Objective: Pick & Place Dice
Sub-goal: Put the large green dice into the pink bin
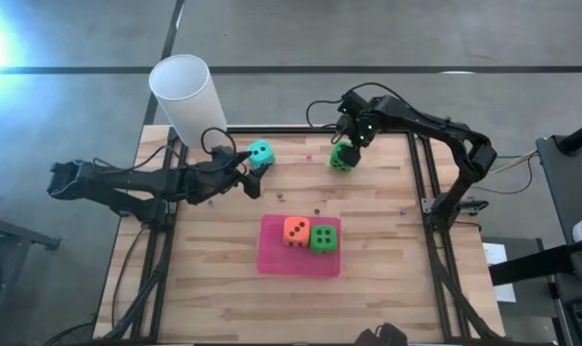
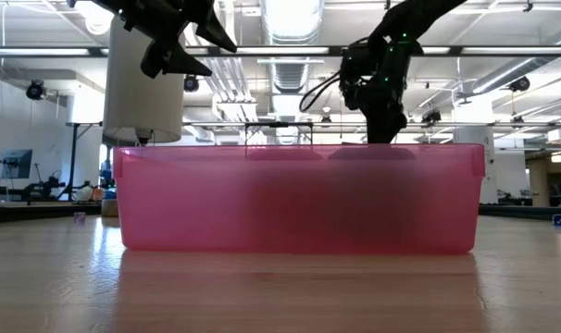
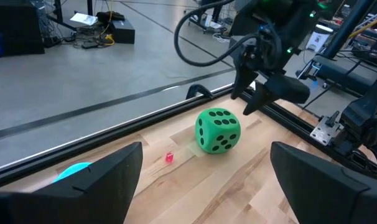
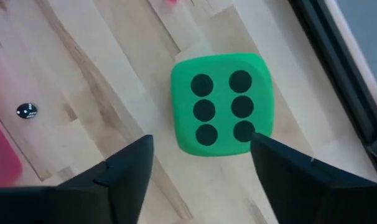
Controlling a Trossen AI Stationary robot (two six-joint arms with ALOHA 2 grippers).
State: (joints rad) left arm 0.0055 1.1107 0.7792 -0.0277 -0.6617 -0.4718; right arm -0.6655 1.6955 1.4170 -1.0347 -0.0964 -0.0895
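Pink tray [image 1: 272, 261] holds 2 dice — orange [image 1: 295, 230], green [image 1: 324, 237] — both grippers [image 1: 254, 174] [image 1: 347, 144] spread, empty.

Two dice [image 1: 309, 234] sit side by side in a tray [image 1: 300, 261] mid-tabletop [image 1: 387, 298], a third die [image 1: 260, 154] lies far-left by the left claw [image 1: 249, 174], a fourth die [image 1: 344, 157] far-right beneath the right claw [image 1: 353, 139].

Orange die [image 1: 295, 231] and green die [image 1: 324, 237] touch; teal die [image 1: 260, 154], second green die [image 1: 343, 157] apart.
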